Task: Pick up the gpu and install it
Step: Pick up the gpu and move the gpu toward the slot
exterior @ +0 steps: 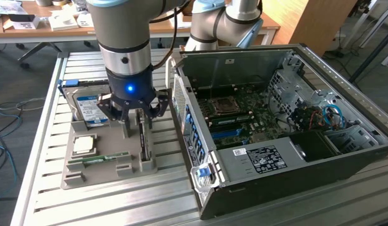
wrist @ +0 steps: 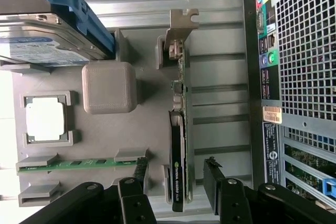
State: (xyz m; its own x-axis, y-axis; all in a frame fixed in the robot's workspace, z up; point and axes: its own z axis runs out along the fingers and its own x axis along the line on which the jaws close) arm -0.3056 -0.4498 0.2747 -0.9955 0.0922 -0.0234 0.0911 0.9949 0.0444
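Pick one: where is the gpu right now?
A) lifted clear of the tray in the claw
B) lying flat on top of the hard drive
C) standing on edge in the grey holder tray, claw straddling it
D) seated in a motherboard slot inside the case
C: the gpu stands on edge in the grey holder tray, with the open claw reaching down either side of it, not closed on it.
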